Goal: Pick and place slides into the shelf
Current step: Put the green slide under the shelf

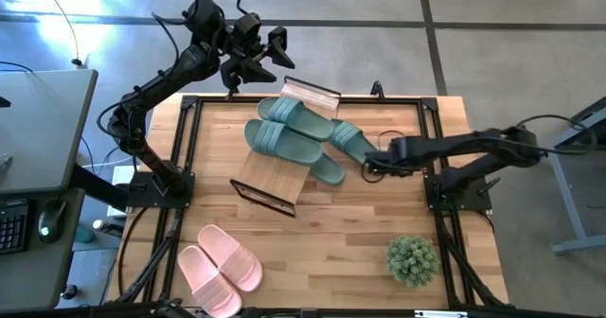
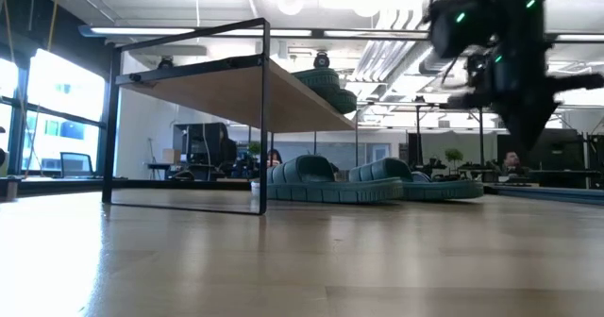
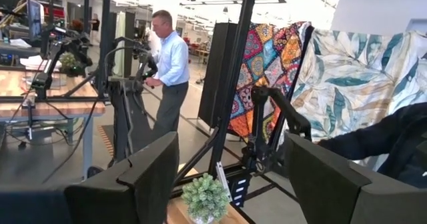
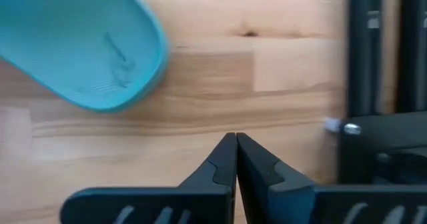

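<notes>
Nearest, at the table's seven o'clock edge, the pink slides [image 1: 220, 269] lie side by side, long axes running toward ten o'clock. At centre stands the shelf [image 1: 280, 167], its planks running from seven to one o'clock; two green slides [image 1: 284, 129] lie across its top, two more beside it. The right gripper [image 1: 367, 164], fingers together, sits low at three o'clock. The left gripper [image 1: 276, 48] hovers spread beyond twelve o'clock.
</notes>
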